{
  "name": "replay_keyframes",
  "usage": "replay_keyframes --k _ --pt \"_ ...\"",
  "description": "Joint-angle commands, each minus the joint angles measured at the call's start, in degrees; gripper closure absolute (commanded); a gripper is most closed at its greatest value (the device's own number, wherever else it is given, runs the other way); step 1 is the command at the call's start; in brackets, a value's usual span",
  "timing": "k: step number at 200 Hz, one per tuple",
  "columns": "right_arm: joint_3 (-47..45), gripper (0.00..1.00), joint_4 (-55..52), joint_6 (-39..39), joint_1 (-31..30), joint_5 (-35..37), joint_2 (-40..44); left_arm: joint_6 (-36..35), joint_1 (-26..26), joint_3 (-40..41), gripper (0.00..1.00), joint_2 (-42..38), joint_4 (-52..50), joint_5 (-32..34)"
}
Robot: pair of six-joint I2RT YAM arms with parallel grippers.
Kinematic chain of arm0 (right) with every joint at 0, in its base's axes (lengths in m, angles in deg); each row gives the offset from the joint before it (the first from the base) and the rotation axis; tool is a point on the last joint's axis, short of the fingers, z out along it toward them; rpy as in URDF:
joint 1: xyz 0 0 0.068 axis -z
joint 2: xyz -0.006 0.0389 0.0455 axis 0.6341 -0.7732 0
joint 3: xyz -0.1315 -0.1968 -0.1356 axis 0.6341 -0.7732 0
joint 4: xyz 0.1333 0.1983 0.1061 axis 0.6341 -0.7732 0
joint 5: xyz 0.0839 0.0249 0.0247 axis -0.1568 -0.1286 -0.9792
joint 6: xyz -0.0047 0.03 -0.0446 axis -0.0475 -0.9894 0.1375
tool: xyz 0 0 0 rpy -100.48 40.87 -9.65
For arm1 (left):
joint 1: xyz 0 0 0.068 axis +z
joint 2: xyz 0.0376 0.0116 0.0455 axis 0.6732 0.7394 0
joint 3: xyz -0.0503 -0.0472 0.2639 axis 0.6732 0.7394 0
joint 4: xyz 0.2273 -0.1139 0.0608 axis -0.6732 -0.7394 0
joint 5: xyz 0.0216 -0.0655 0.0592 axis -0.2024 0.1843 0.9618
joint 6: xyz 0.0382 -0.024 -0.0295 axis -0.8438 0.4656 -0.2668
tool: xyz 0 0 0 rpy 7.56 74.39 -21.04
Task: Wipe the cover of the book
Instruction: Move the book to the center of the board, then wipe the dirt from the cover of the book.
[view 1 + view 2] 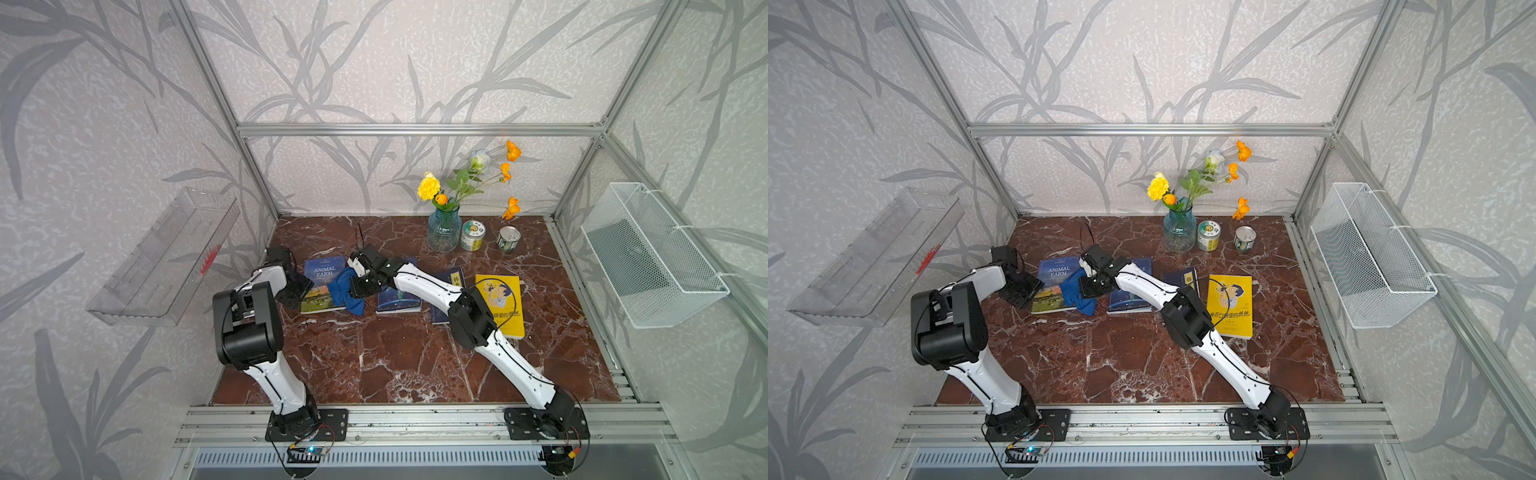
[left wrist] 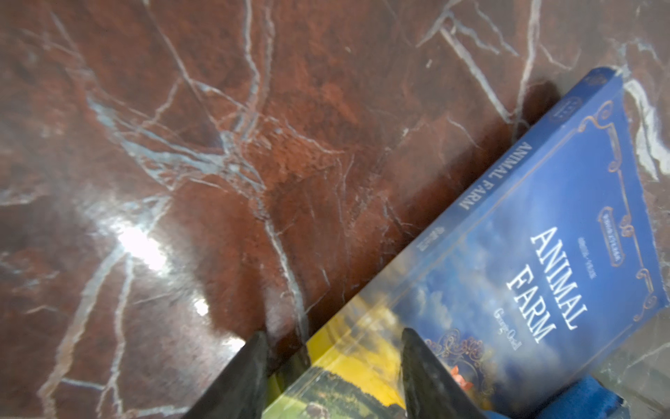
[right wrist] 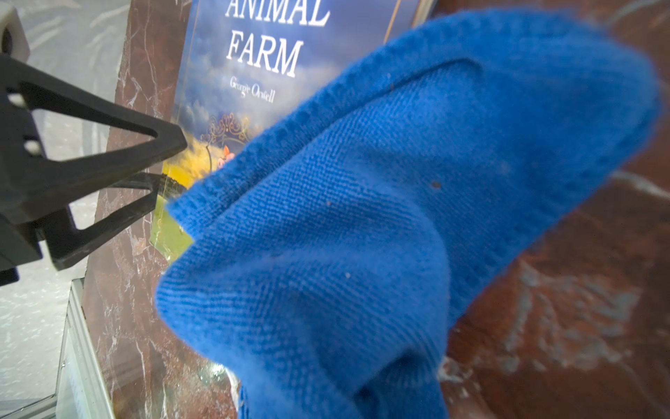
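Book: the Animal Farm book [image 1: 322,286] lies flat, cover up, at the far left of the tabletop [image 1: 395,361], leftmost in a row of books.
Cloth: the blue cloth [image 1: 345,293] sits bunched on the right side of the cover and spills over that edge toward the dark blue book [image 1: 399,301] beside it.
Right fingers: the right fingers [image 1: 358,286] are closed on the top of the cloth. The right wrist view shows mostly fabric. Held in a bunch like this, a loose fold hangs down to drag across the cover.
Left fingers: the left fingers [image 2: 424,373] stand partway apart and hold nothing. They straddle the spine toward the near end of the book, one tip over the cover, the other over the tabletop just beside it.
Why so: they probably brace the book so it does not slide under the wiping.
Stage: wiping appears under way. The title area is uncovered; whether it is clean, I cannot tell.
Watch: a sweep to the left would bring the cloth against the left fingers.
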Motion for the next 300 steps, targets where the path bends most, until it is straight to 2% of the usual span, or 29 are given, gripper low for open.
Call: replay_keyframes --k 1,45,79,117,134,154,196,240,270,300 --pt "-3.76 1.0 3.44 -1.41 1.58 -2.52 4.5 -1.46 -1.88 0.2 0.43 3.45 -1.25 -3.35" --pt "-12.24 1.0 11.55 -1.73 1.43 -7.09 8.73 -3.56 -6.57 -0.98 0.44 4.28 -2.33 -4.15" --pt "-22.83 1.0 17.87 -1.89 1.07 -8.53 14.48 -4.58 -8.82 -0.15 0.44 4.09 -2.64 -5.2" --pt "-35.19 1.0 21.91 -1.8 0.51 -6.74 22.07 -5.23 -11.9 2.01 0.45 2.42 -2.37 -5.82" --pt "-38.04 1.0 19.88 -1.38 0.32 -4.43 24.78 -4.98 -13.7 3.49 0.46 1.14 -2.33 -5.99" --pt "-40.66 1.0 16.38 0.2 0.32 -0.3 28.63 -4.61 -14.64 6.15 0.47 -1.21 -2.66 -3.23" --pt "-40.05 1.0 7.85 3.9 0.58 4.11 34.39 -4.5 -15.18 11.46 0.53 -4.0 -1.47 -0.42" --pt "-35.35 1.0 -2.65 2.77 0.5 10.44 34.01 -5.4 -15.88 15.06 0.6 -6.02 1.64 0.75" --pt "-33.13 1.0 -1.86 -0.24 -1.0 10.9 31.08 -6.77 -16.03 16.51 0.68 -7.02 3.19 0.64" --pt "-21.7 1.0 -6.49 -2.26 -1.79 11.72 21.75 -7.05 -16.01 16.83 0.79 -7.41 3.17 0.49"
